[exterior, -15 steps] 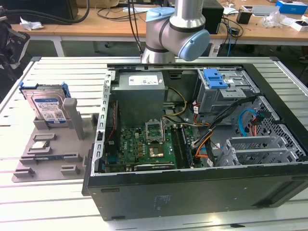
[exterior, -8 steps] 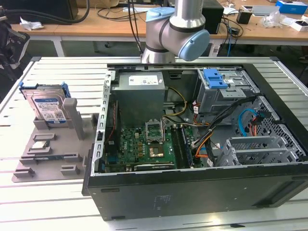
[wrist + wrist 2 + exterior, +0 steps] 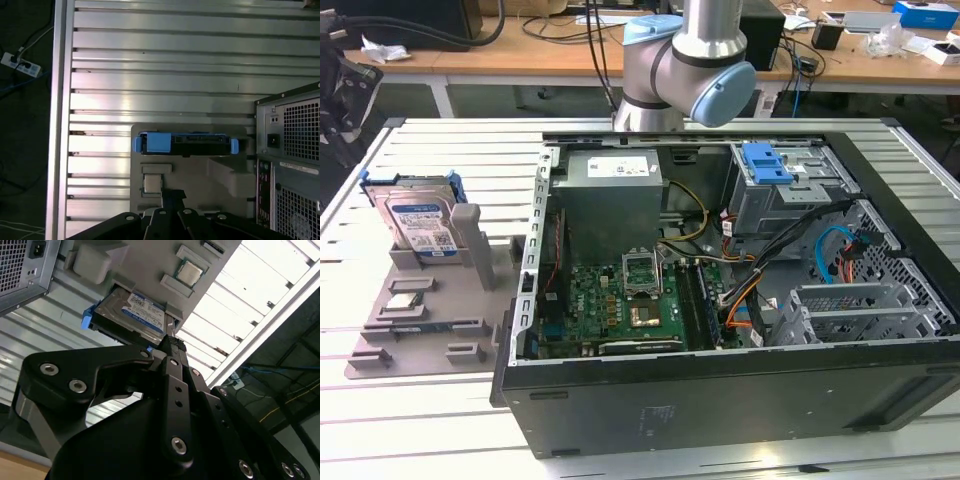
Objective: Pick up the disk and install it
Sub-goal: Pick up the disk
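While the disk (image 3: 420, 222) stands on its long edge in a grey holder (image 3: 450, 330) on the exterior view's left, the gripper (image 3: 172, 342) hangs above that holder with its two black fingers pressed together and nothing between them. In the second wrist view the fingertips sit just in front of the disk's near corner, with a clear gap to it, so there is no contact. The disk leans back slightly against an upright grey post of the holder. Its white-and-blue label faces outward, and its blue plastic frame shows at both ends.

Seen from straight above in the first wrist view, the disk (image 3: 187, 143) appears edge-on as a dark bar with blue tabs at either end. It lies across the far part of the holder (image 3: 235, 170), with the gripper (image 3: 173, 194) over the near part. A small square chip (image 3: 152, 183) lies flat in a recess of the holder, just beside the fingertips in that view and apart from the disk.

The holder rests on a slatted metal table (image 3: 440, 150). On the exterior view's right, an open computer case (image 3: 720, 410) lies on its side beside the holder, showing a green circuit board (image 3: 620, 300). A lone blue bracket (image 3: 767, 163) sits on top of the drive cage. The grey arm (image 3: 690, 60) rises behind the case.
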Robot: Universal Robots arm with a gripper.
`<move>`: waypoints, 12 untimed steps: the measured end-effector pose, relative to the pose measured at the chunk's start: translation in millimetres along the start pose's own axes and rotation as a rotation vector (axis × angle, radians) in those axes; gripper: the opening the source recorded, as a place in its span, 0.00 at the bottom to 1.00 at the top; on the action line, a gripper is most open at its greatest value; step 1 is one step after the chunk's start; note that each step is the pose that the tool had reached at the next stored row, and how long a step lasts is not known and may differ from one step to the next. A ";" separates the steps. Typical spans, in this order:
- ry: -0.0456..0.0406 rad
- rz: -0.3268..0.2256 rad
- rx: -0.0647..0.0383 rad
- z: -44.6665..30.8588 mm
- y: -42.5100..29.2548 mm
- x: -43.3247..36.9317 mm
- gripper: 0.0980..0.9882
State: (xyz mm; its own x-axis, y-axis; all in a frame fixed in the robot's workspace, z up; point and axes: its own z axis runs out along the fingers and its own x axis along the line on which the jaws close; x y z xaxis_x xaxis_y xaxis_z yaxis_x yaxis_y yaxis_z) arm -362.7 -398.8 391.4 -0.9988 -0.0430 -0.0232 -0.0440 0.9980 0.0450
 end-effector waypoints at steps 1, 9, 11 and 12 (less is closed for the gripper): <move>0.0007 -0.018 0.000 0.0 0.0 0.0 0.01; 0.0081 -0.183 -0.004 0.0 0.0 0.0 0.01; 0.0098 -0.219 -0.005 0.0 0.0 0.0 0.01; 0.0108 -0.242 -0.006 0.0 0.0 0.0 0.01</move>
State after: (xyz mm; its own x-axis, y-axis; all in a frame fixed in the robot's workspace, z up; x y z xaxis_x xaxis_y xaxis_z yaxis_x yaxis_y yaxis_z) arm -362.7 -398.9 391.4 -0.9593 -0.2813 -0.0233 -0.2821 0.9583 0.0450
